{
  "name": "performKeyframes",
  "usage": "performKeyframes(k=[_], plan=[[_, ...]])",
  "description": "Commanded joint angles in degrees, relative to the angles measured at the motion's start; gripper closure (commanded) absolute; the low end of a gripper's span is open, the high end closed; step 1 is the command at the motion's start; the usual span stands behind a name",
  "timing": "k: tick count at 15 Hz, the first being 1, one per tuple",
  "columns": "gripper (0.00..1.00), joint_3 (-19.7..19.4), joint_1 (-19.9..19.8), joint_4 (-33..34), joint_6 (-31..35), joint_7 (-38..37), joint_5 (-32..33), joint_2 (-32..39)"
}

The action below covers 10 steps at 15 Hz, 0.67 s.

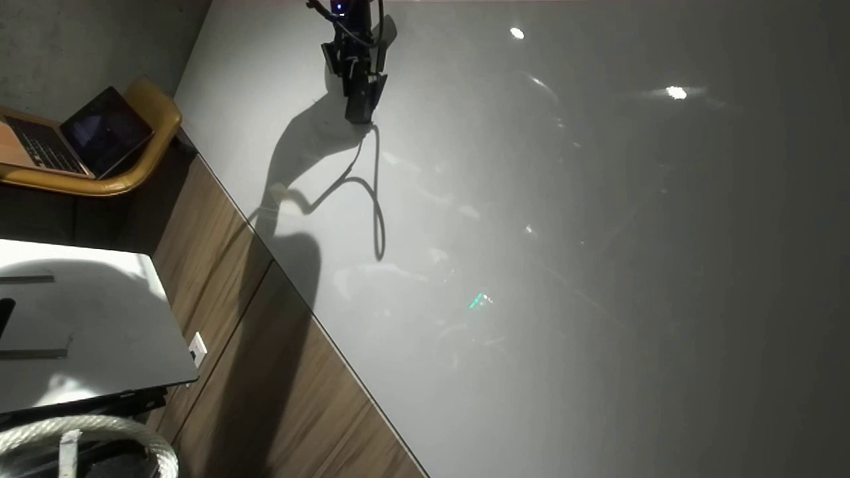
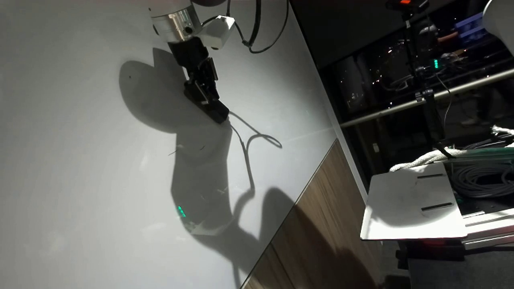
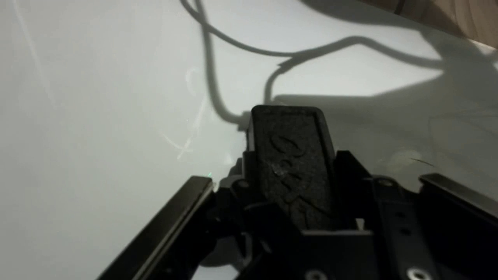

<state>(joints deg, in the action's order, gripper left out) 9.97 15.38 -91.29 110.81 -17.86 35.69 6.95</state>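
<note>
The grasp looked done: the pincer [image 3: 294,175] was pinching a black block [image 3: 288,132], not yet released, over the worktop [image 1: 597,372] (whether it touched, I could not tell). Faint scuffs [image 3: 183,149] marked the worktop, and wood panelling [image 1: 358,425] bordered its edge. In the exterior views, a laptop [image 1: 106,133] sat open on a tan chair [image 1: 169,119]; a white rope [image 2: 425,159] ran beside a pale plate [image 2: 409,216].
</note>
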Motion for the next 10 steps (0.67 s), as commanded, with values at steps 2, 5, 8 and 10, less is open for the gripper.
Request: performKeyframes(k=[2, 5, 8, 10], plan=[[0.72, -0.01, -0.27, 0.91, 3.3, -0.37, 1.09, 3.49], [0.72, 0.88, 1.35, 2.36, 2.68, -1.25, 1.44, 6.51], [0.72, 1.63, 4.08, 5.39, 1.67, -2.05, 2.31, 10.3], [0.72, 1.75, 6.16, 7.58, 1.1, -2.41, 2.89, 12.95]])
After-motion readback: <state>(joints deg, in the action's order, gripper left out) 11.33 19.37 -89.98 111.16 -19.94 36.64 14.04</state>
